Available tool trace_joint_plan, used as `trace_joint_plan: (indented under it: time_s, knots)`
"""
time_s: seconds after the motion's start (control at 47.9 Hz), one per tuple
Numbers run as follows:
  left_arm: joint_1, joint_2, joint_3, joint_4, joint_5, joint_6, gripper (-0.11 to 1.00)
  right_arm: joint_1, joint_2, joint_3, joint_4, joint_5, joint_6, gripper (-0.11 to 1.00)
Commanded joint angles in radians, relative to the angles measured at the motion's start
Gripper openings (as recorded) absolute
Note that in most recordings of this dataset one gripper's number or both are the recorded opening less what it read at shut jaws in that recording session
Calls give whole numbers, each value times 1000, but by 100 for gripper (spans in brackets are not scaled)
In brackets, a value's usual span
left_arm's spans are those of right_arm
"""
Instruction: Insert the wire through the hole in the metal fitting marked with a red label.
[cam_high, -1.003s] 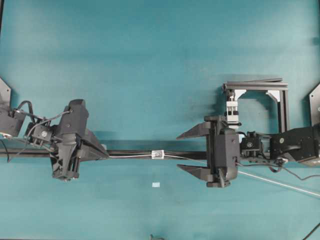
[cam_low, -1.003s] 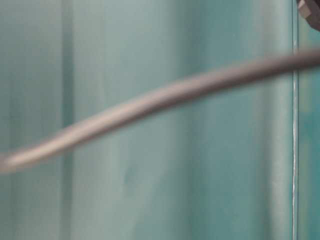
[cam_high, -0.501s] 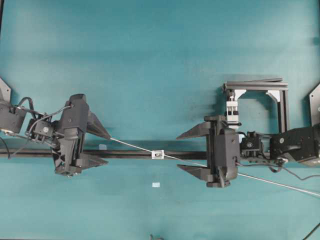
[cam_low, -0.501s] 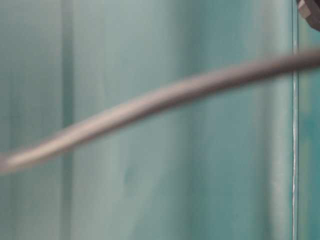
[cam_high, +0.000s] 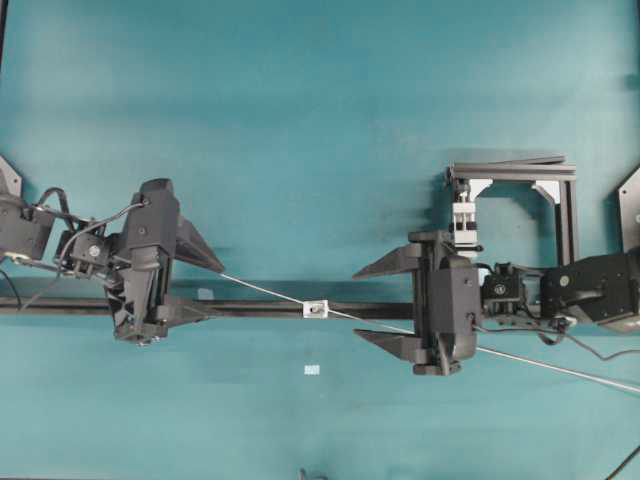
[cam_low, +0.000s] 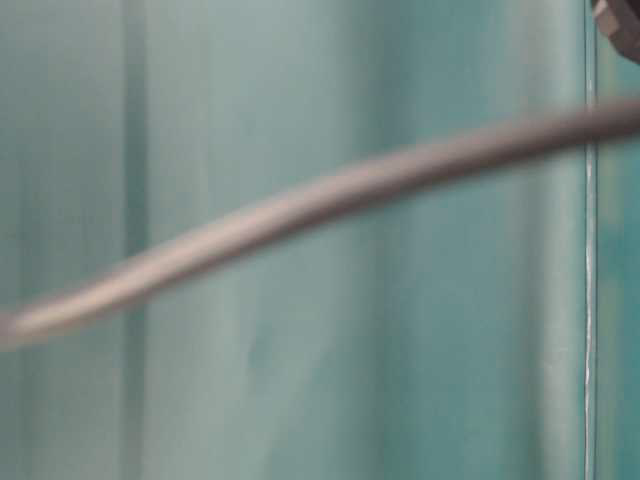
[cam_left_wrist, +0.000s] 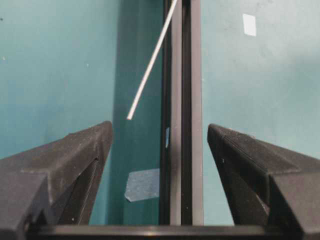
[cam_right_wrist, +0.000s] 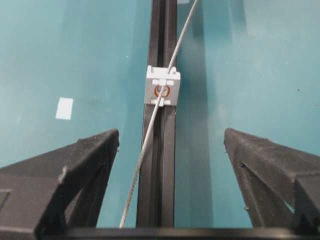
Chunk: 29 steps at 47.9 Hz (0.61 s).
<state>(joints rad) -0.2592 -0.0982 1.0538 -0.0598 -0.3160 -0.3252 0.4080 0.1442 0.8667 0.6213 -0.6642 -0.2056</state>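
Wire (cam_high: 270, 293): thin, pale and stiff, it runs in one slanted line across the teal table (cam_high: 320, 90), from a free end near the left gripper, through the fitting, under the right gripper and off to the right edge.
Metal fitting (cam_high: 316, 309): small silver-white square block seated on the black rail (cam_high: 260, 308), between the two grippers; the wire crosses it at its centre.
Hole (cam_right_wrist: 161, 91): dark round opening ringed in red on the block's face; in the right wrist view the wire enters here and comes out on the far side.
Wire's left end (cam_left_wrist: 130, 118): bare tip hanging just beside the rail, ahead of the left fingers and touching neither.
Left gripper (cam_high: 195, 287): jaws spread wide, straddling the rail, holding nothing.
Right gripper (cam_high: 376, 304): jaws spread wide, one finger either side of rail and wire, clamping neither.
Tape: a pale-blue square (cam_left_wrist: 142, 184) lies by the rail between the left fingers; a white one (cam_high: 311, 370) sits on the table nearer than the fitting.
Frame (cam_high: 525, 195): grey bracket with a white clamp, far right.
Table-level view: a blurred grey strand against teal, with a dark part in the top right corner.
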Motion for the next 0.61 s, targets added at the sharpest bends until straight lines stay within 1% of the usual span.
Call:
trace_joint_plan:
  time_s: [0.0,0.334,0.439,0.585]
  knots:
    - [6,-21,-8,5,-8,3,90,0,-44,-2,-2,-6,-2,94]
    - [9,-21,-8,5,-12,51,90,0,-74,15,-2,-8,-2,94]
    - [8,-21,-9,5,-20,89,91,-3,-74,15,-2,-6,-2,94]
    - [8,-21,-6,5,-54,166,91,-5,-74,15,-2,-8,-2,94]
